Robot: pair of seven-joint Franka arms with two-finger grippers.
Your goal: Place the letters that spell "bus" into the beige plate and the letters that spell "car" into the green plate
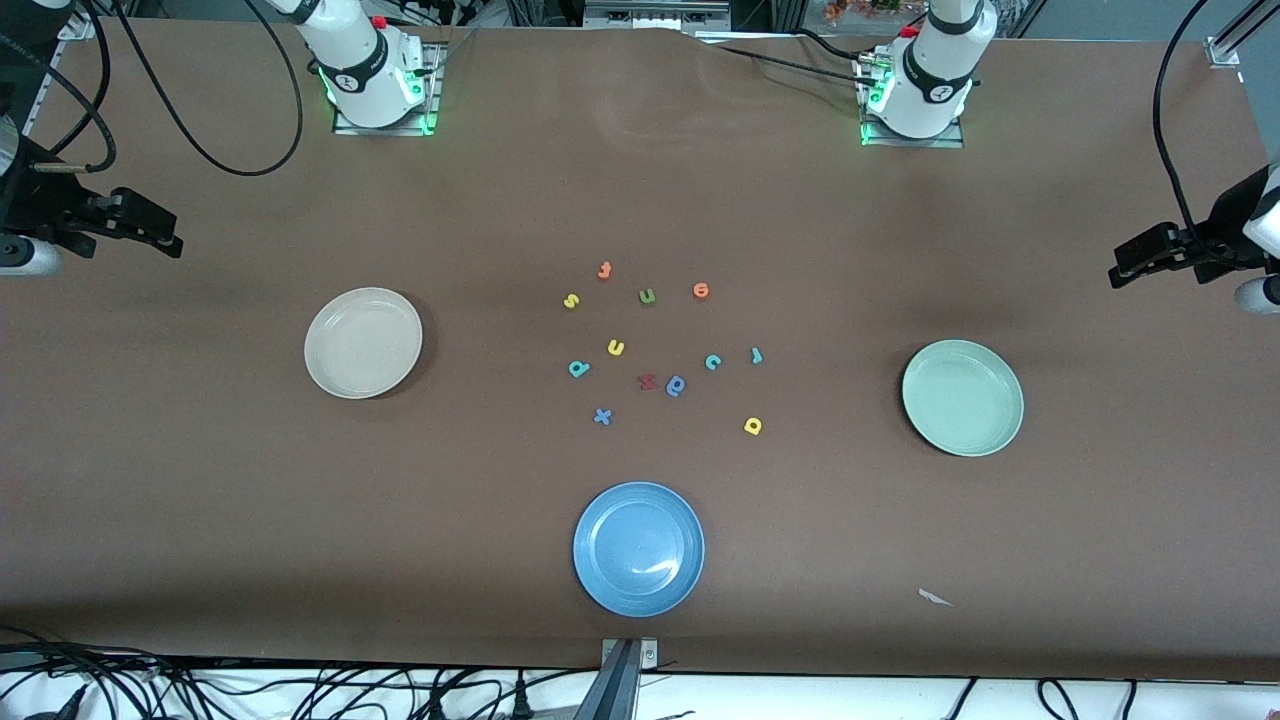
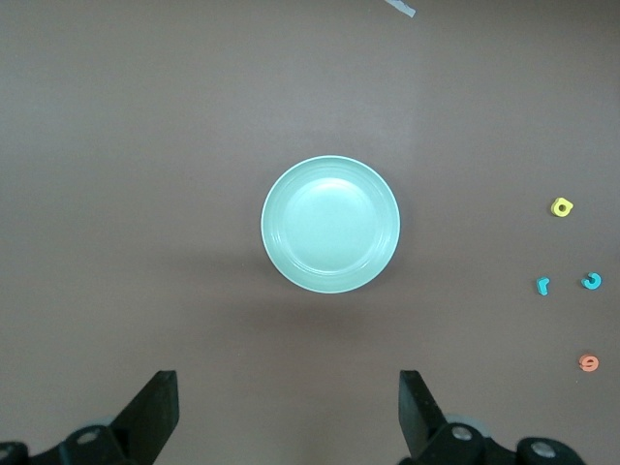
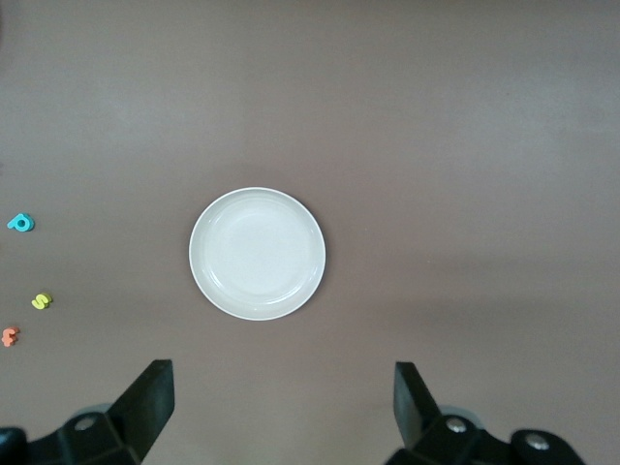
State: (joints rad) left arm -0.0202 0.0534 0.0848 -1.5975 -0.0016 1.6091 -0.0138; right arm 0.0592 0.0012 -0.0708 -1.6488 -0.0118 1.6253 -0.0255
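Observation:
The letters lie loose mid-table: teal "b" [image 1: 578, 369], yellow "u" [image 1: 615, 347], yellow "s" [image 1: 571, 300], teal "c" [image 1: 712, 362], yellow "a" [image 1: 753, 426] and teal "r" [image 1: 756, 355]. The empty beige plate [image 1: 363, 342] sits toward the right arm's end, the empty green plate [image 1: 962, 397] toward the left arm's end. My right gripper [image 3: 281, 402] hangs open high over the table near the beige plate [image 3: 257, 253]. My left gripper [image 2: 288, 407] hangs open high near the green plate [image 2: 330, 225]. Neither holds anything.
A blue plate [image 1: 638, 548] sits nearer the front camera than the letters. Among them lie an orange "t" [image 1: 604, 270], green "u" [image 1: 647, 296], another orange letter [image 1: 701, 290], a red letter [image 1: 647, 381], a blue rounded letter [image 1: 676, 386] and a blue "x" [image 1: 602, 416]. A white scrap [image 1: 935, 598] lies near the front edge.

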